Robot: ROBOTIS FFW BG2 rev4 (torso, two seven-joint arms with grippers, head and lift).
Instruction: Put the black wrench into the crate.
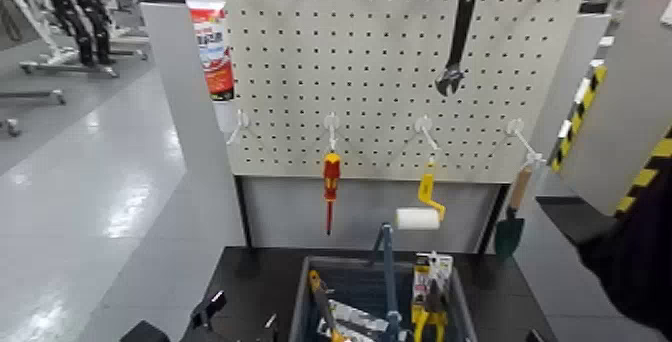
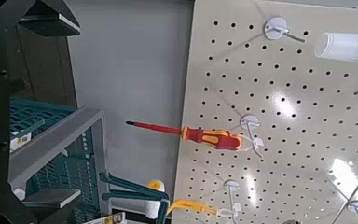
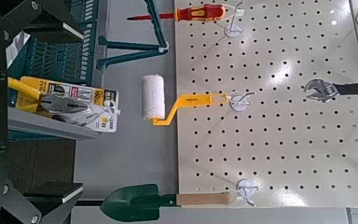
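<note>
While the black wrench (image 1: 457,41) hangs from the pegboard (image 1: 340,76), beyond and above the spread right pincer (image 3: 70,110), the crate (image 1: 300,311) sits between it and the spread left pincer (image 2: 67,110).

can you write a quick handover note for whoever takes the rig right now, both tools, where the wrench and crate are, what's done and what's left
Left tool: open, empty, low on the left side of the crate.
Right tool: open, empty, low on the right side of the crate.
Black wrench: hanging jaw down, high on the right part of the pegboard.
Crate: below the board, handle upright, other items already inside.
Done: nothing on the wrench yet.
Left: grip the wrench, unhook it, lower it into the crate.
</note>
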